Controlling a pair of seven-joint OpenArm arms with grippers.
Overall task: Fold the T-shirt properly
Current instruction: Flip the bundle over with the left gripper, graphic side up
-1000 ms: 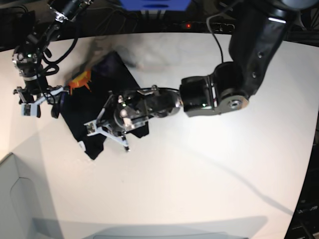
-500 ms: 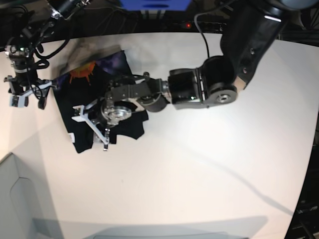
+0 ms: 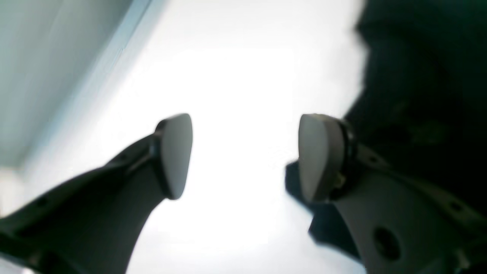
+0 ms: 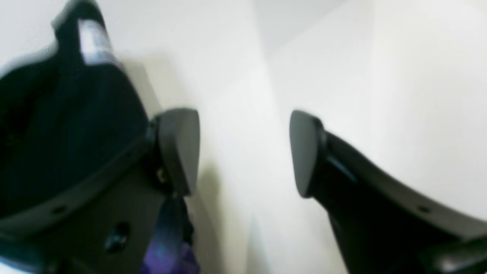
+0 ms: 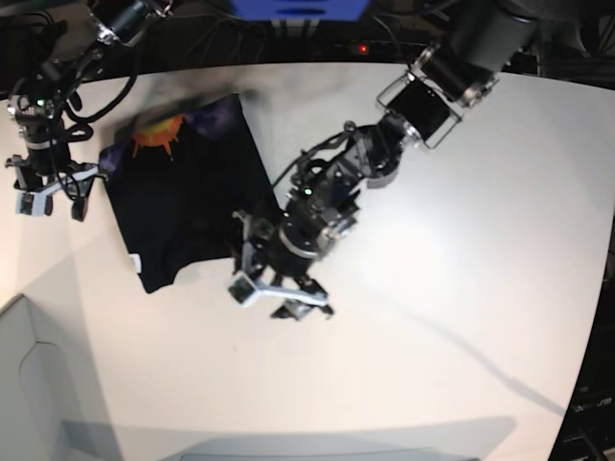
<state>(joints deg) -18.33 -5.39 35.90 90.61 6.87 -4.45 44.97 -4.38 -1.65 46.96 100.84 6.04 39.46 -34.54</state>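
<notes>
1. While the left gripper [image 5: 281,293] is hovering at about seven o'clock from the table's [image 5: 432,288] middle, nearest the base camera, its jaws are standing apart and gripping nothing; in the left wrist view only bright tabletop is showing between the pads [image 3: 177,152], with black cloth just off to three o'clock.
2. Lying just beyond that gripper, toward ten o'clock, the T-shirt [image 5: 187,206] is resting flat as a compact dark rectangle, a small white tag [image 5: 132,261] at its near corner and the orange sun print [image 5: 159,134] peeking out at the far edge.
3. Farther out at nine o'clock, the right gripper [image 5: 48,192] is hanging released beside the shirt's edge, holding nothing.
4. Judging by that tidy shape, the folding is looking nearly finished; one more fold or some straightening may be remaining, though blur is hiding finer creases.
</notes>
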